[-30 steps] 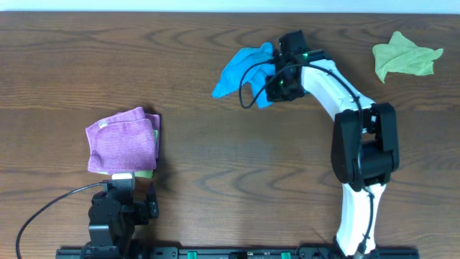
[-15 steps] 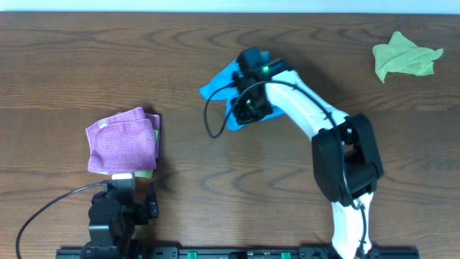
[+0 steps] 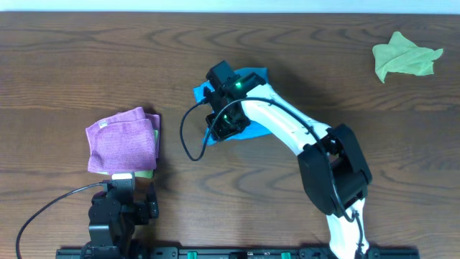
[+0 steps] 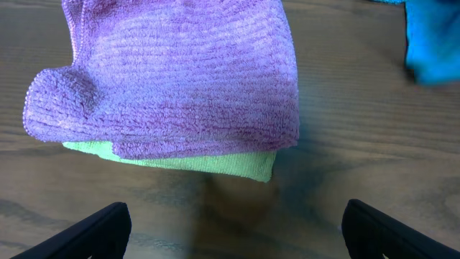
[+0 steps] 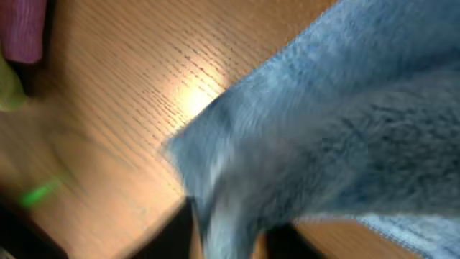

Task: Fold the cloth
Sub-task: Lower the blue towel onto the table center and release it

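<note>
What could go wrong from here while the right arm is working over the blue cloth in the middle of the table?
1. The right hand is directly over the blue cloth, and the blurred wrist view shows fabric bunched close against it. Lifting away could drag the cloth along and rumple it.
2. The black cable loop hangs beside the cloth's left edge and might catch that edge as the arm moves.

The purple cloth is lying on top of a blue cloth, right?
Not quite. The purple cloth is lying on top of a yellow-green cloth, as the left wrist view shows. The blue cloth lies apart from them.
</note>
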